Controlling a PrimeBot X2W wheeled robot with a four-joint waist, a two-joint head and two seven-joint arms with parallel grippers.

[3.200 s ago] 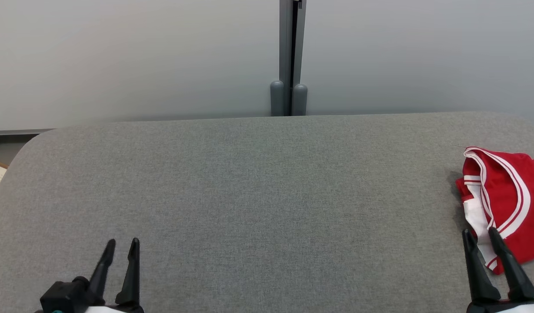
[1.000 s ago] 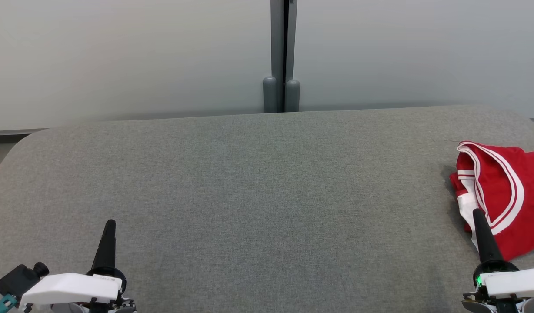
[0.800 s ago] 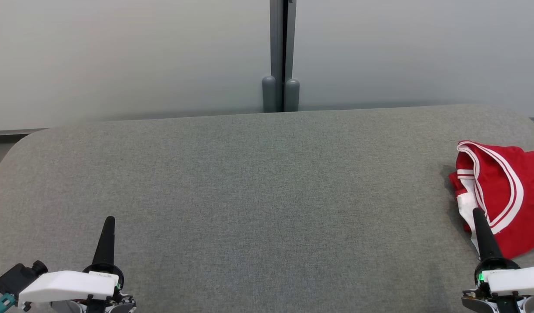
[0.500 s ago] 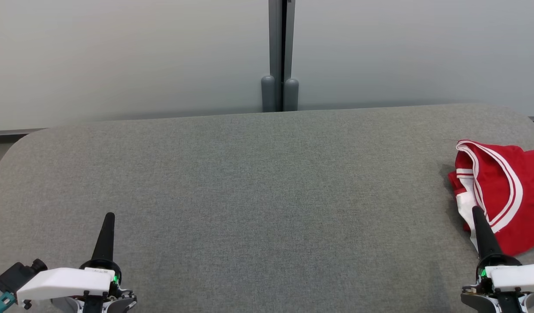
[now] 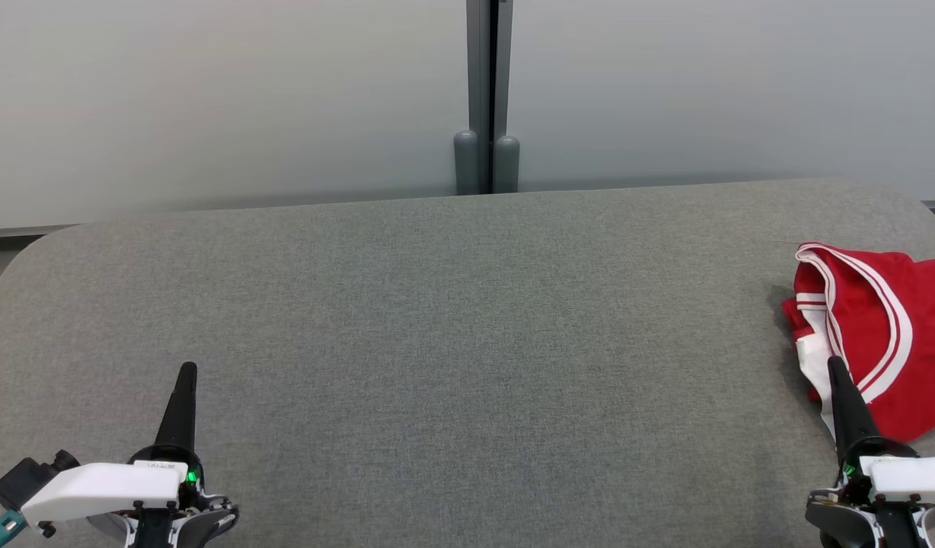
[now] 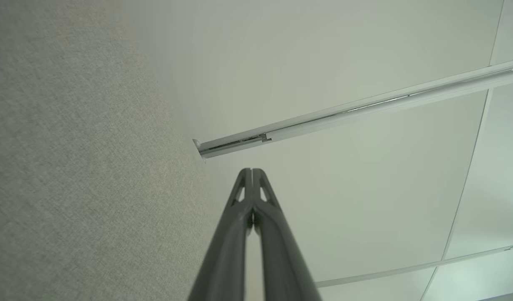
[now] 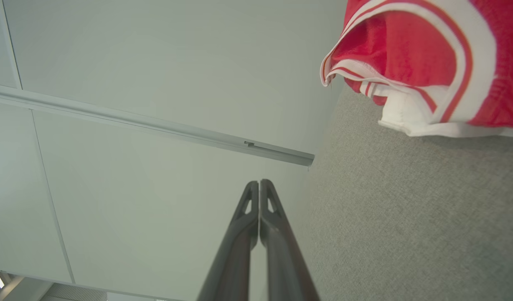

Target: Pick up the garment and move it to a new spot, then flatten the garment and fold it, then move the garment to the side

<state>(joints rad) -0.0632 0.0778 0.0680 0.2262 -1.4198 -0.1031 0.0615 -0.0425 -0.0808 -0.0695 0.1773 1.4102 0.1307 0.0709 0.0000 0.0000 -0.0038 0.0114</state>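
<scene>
The garment (image 5: 882,335) is red with white stripes and lies bunched at the right edge of the grey table (image 5: 452,335), partly cut off by the head view's border. In the right wrist view the garment (image 7: 423,62) fills the upper right. My right gripper (image 5: 834,367) is shut and empty at the lower right, its tip in front of the garment's near left edge; I cannot tell whether it touches the cloth. Shut fingers also show in the right gripper (image 7: 259,182) wrist view. My left gripper (image 5: 186,371) is shut and empty over the table's lower left, seen too as the left gripper (image 6: 251,170).
A pale wall (image 5: 209,99) with a grey vertical post (image 5: 486,91) stands right behind the table's far edge. The table has rounded corners. The garment lies close to the table's right edge.
Both grippers, open with two fingers apart in the oldest frame, are now shut and rolled on edge. The camera has shifted slightly, and the garment lies as before.
</scene>
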